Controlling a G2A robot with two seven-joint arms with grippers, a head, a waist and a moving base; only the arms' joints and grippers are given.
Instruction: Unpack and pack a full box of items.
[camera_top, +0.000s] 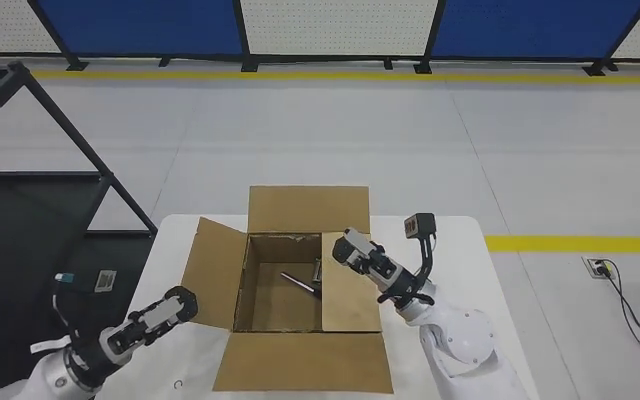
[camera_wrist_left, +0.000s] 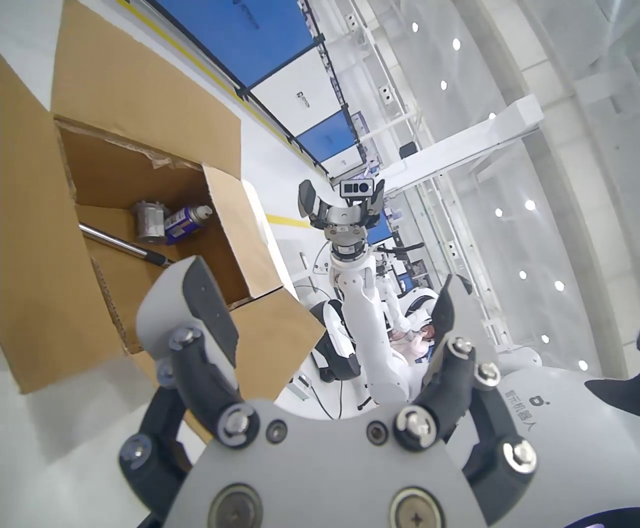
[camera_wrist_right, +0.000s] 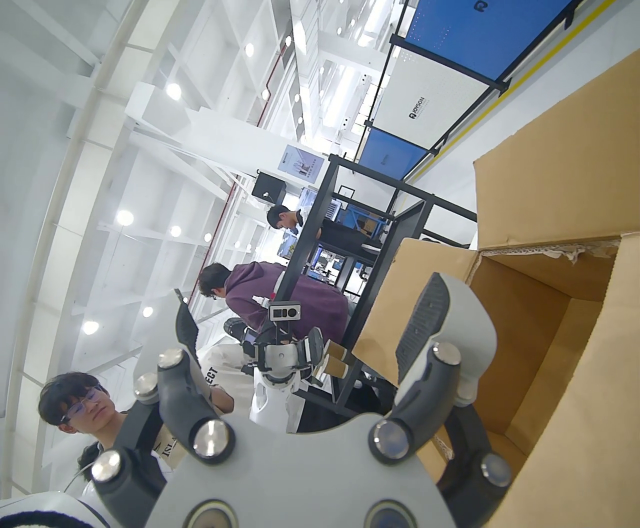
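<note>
An open cardboard box (camera_top: 300, 345) stands mid-table with three flaps folded out and the right flap lying inward over part of the opening. Inside lie a metal rod (camera_top: 299, 283), a grey metal cylinder (camera_wrist_left: 149, 222) and a blue spray can (camera_wrist_left: 186, 221). My left gripper (camera_top: 183, 300) hovers open and empty beside the box's left flap, near the table's front left; the box lies to the left, partly behind a finger, in the left wrist view. My right gripper (camera_top: 345, 247) is open and empty above the right flap (camera_top: 350, 295), at the box's inner edge. In the right wrist view its fingers (camera_wrist_right: 430, 320) stand next to the box wall (camera_wrist_right: 540, 310).
The white table (camera_top: 460, 240) has bare surface on both sides of the box. A black metal rack (camera_top: 60, 150) stands just left of the table. Blue and white partition panels (camera_top: 340, 25) line the far side of the floor.
</note>
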